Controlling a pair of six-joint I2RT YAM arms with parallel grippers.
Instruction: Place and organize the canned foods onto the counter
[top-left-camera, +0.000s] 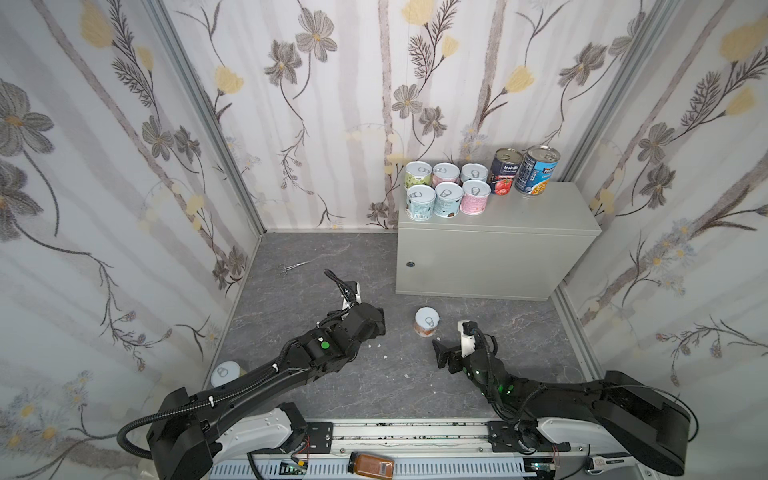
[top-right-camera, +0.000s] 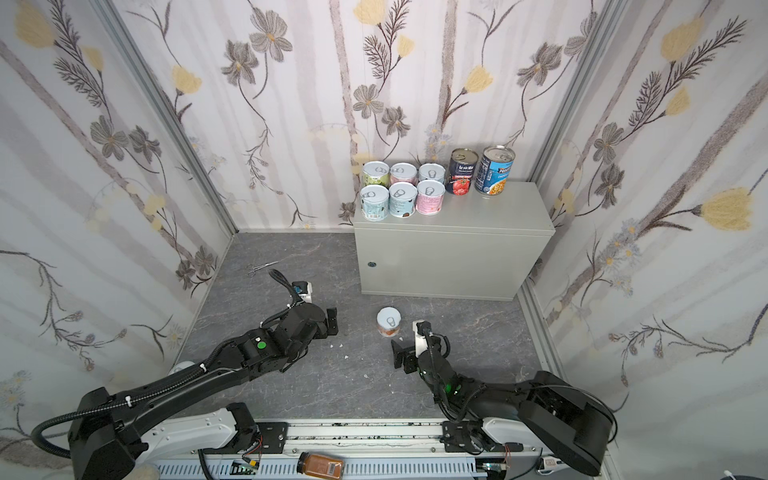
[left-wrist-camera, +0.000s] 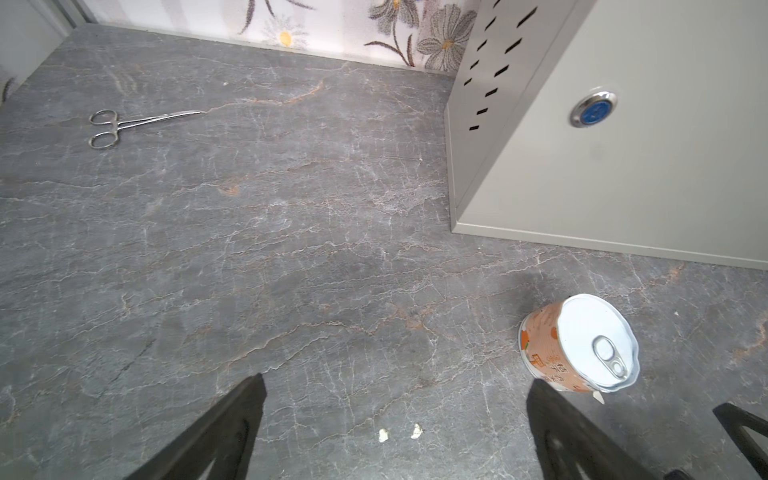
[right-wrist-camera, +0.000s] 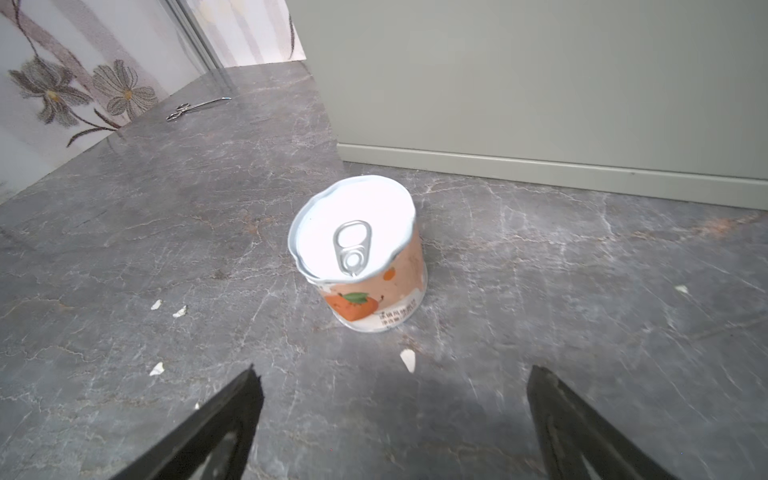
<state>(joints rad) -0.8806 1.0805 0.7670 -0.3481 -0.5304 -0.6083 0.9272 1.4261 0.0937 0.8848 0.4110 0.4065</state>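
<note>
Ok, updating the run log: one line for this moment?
left gripper open, empty | right gripper open, facing orange can on floor | eight cans on counter

Ahead of me on the dark grey marbled floor (top-left-camera: 374, 390), slim silver metal forceps with ring handles (top-left-camera: 294, 267) lie near the flowered wallpaper wall (top-left-camera: 124, 187). Small white scraps (right-wrist-camera: 408, 359) dot the floor. Nearest me, an amber jar with a dark lid (top-left-camera: 371, 464) lies on its side.
</note>
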